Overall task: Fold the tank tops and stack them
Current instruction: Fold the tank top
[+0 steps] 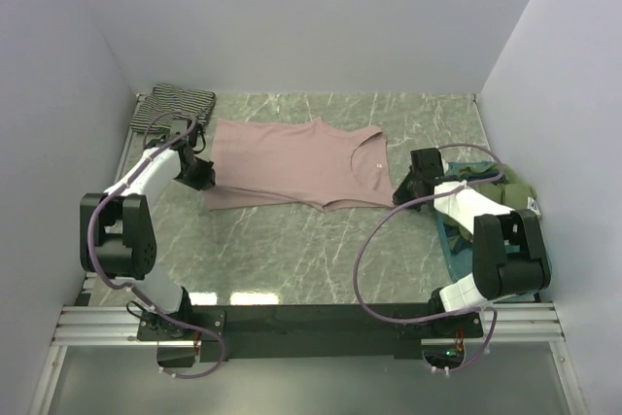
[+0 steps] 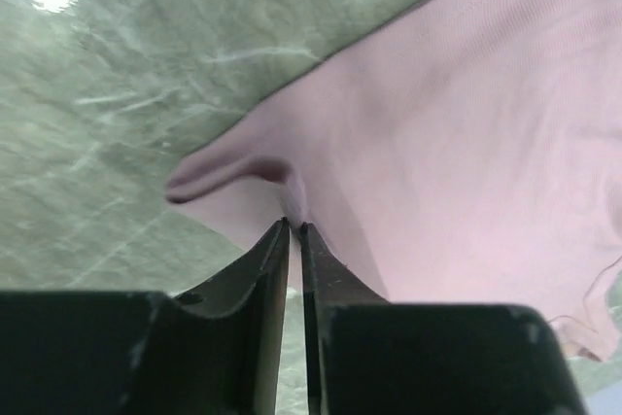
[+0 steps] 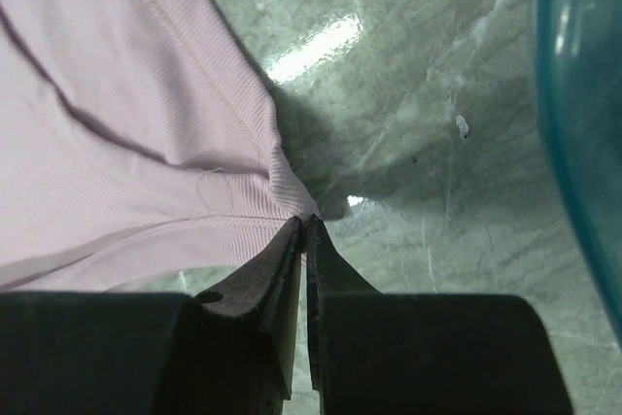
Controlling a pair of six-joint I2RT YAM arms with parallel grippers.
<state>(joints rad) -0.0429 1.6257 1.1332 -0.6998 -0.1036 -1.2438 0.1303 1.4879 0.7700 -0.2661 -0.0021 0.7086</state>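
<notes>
Pinching opposite edges of the pink tank top (image 1: pixel 292 164), left fingers (image 2: pixel 293 233) and right fingers (image 3: pixel 303 228) grip fabric beside open table (image 1: pixel 292 250).

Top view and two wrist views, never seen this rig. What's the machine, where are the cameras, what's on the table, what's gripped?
Two robot arms are bolted at the near edge of the table. Top view looks down from behind them; each wrist view looks along that arm's fingers. A pink tank top lies spread flat, a striped top in the far left corner, a teal tray at right. The left gripper pinches the pink top's hem, the right gripper its shoulder end.
</notes>
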